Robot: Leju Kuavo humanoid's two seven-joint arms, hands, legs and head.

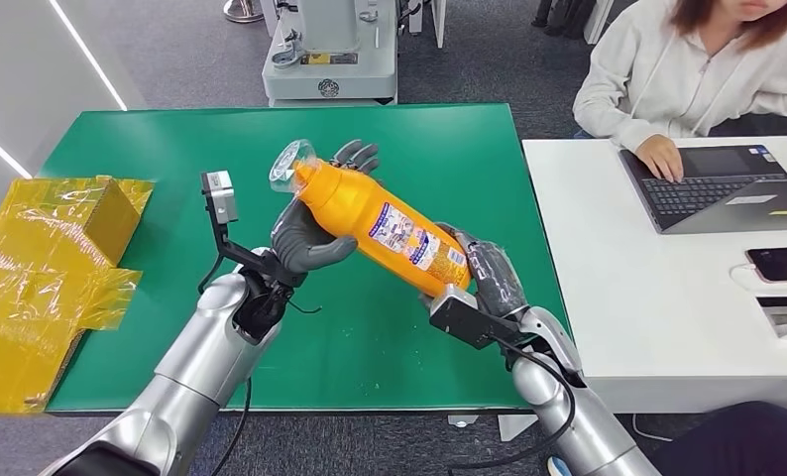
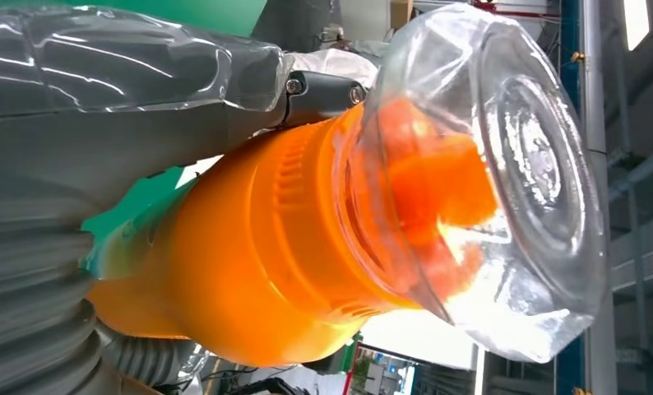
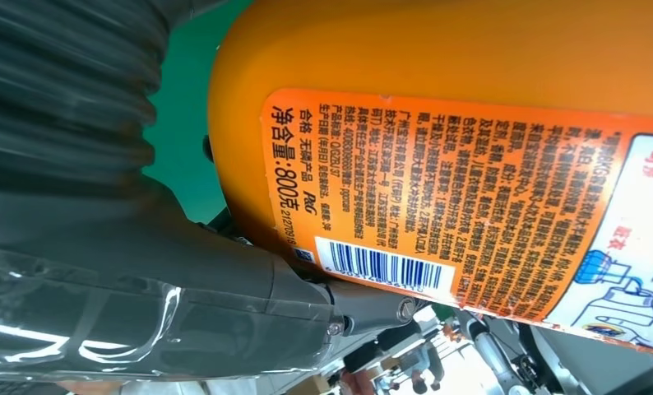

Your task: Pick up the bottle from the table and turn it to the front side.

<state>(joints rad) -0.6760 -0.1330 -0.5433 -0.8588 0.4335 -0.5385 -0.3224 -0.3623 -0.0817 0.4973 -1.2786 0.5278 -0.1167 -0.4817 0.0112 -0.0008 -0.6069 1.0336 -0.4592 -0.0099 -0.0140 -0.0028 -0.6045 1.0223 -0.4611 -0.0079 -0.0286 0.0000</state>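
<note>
While the bottle [image 1: 385,230] is held clear of the green worktop [image 1: 469,149], bare green surface lies on every side of it: a wide band toward the far edge, a strip toward the near edge, and room to the left as far as the yellow film-wrapped boxes [image 1: 48,268] overhanging the left edge. To the right, the green worktop ends just beside the right robot hand [image 1: 489,273], where a white desk [image 1: 657,317] adjoins it; a laptop [image 1: 717,188] and a phone [image 1: 781,263] lie there, with a seated person's hand [image 1: 659,159] on the keyboard.

The left robot hand [image 1: 310,238] wraps the bottle's upper body, fingers curled over the far side and thumb on the near side. The right robot hand grips the base end; its fingers are mostly hidden behind the bottle and under clear film, so their exact contact cannot be determined. The person is cut off by the frame's top edge.

The bottle's long axis runs diagonally, tilted, with the clear cap [image 2: 504,181] pointing far-left and up, the base near-right and lower. In the right wrist view, a printed label with barcode [image 3: 385,267] faces the camera.
</note>
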